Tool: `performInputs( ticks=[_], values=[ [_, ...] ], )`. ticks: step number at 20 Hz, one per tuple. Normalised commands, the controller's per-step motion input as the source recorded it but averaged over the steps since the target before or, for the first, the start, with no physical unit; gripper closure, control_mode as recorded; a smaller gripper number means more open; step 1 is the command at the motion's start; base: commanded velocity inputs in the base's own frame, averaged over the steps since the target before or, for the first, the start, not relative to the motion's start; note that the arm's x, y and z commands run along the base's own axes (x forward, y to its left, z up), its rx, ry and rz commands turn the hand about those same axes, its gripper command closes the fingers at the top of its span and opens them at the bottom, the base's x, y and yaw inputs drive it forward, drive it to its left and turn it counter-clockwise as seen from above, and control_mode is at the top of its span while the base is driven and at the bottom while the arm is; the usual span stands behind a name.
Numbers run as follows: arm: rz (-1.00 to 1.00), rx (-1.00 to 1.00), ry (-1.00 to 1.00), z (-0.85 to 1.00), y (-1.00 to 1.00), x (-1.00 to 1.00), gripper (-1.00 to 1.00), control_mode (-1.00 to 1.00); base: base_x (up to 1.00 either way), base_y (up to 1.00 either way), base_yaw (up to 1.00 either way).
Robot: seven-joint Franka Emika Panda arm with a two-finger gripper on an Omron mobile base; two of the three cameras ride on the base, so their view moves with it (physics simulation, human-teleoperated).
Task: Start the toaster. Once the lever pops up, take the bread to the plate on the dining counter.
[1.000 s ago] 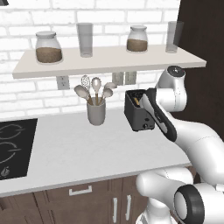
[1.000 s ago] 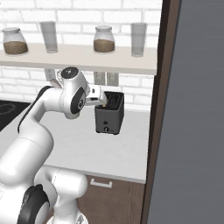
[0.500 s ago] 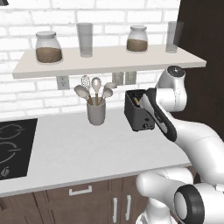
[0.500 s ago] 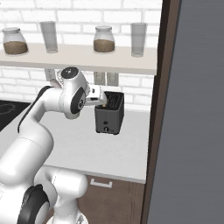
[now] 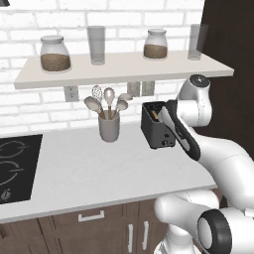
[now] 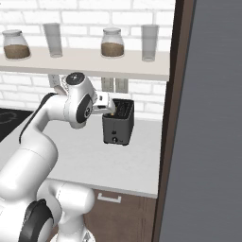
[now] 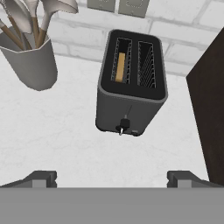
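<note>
Hand view looks down on toaster (image 7: 131, 83), standing on white worktop (image 7: 65, 131) close to brick wall, dark cabinet side (image 7: 210, 109) just beside it on one side, grey utensil cup (image 7: 28, 61) with spoons well apart on the other. Two slots on top; bread (image 7: 120, 66) sunk in slot nearer the cup, tan edge showing, other slot empty. Small lever knob (image 7: 124, 125) low on front face, near bottom of its track. Pincer (image 7: 112, 179) spread wide, fingertips (image 7: 41, 178) far apart at lower edge, holding nothing, hanging above worktop in front of toaster without touching it.

Left base view: toaster (image 5: 158, 125) at far right of worktop (image 5: 89, 168), arm's forearm crossing just in front of it, utensil cup (image 5: 109, 126) to its left, black hob (image 5: 15, 166) at far left. Shelf (image 5: 119, 69) above with two jars and two glasses.

Right base view: toaster (image 6: 118, 122) beside tall dark panel (image 6: 170, 118), hand hovering above and in front of it; pincer itself hard to make out there.
</note>
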Motion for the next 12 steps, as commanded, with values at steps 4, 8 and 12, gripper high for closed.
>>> performInputs(
  ticks=[4,8,12],
  values=[
    [0.0,0.0,0.0,0.0,0.0,0.0,-1.0,-1.0,0.0,0.0,0.0],
    [0.0,0.0,0.0,0.0,0.0,0.0,-1.0,-1.0,0.0,0.0,0.0],
    [0.0,0.0,0.0,0.0,0.0,0.0,-1.0,-1.0,0.0,0.0,0.0]
  ],
)
